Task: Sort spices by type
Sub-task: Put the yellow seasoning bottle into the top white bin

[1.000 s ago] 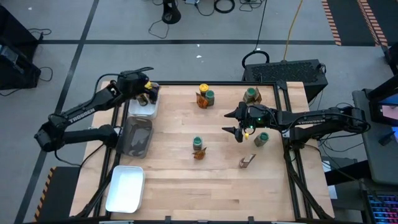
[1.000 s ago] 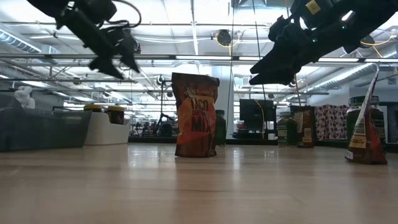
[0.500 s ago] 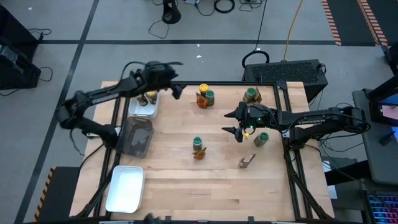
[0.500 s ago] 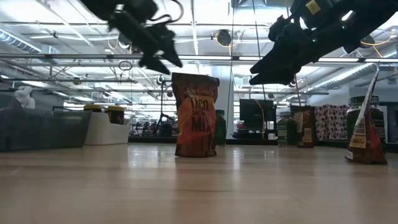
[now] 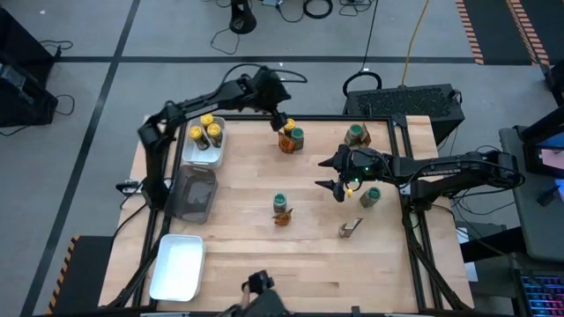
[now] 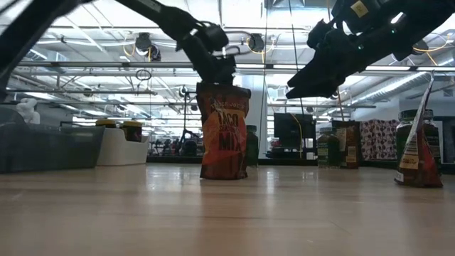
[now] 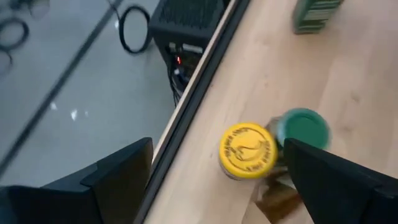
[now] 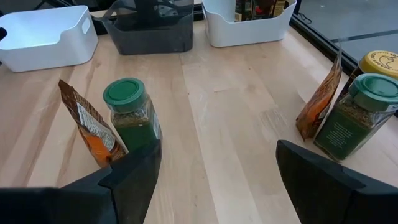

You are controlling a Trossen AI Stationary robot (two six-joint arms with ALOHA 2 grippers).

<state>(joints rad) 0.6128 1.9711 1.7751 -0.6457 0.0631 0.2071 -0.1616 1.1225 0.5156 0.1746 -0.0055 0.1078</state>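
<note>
Wooden tabletop [image 5: 247, 176]: we see left end effector [image 5: 280, 121] spread apart above yellow-lidded jar [image 7: 247, 149]; right end effector [image 5: 337, 186] apart, hovering mid-table.

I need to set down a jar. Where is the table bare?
Bare wood lies between the dark grey tray and the middle green-lidded jar, and along the near edge beside the empty white tray. Crowded: the far cluster under the left gripper.

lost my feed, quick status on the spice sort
Left gripper open over yellow-lid jar at far edge, nothing held. Right gripper open, empty, mid-table. Green-lid jar and packet crowd the yellow one.
</note>
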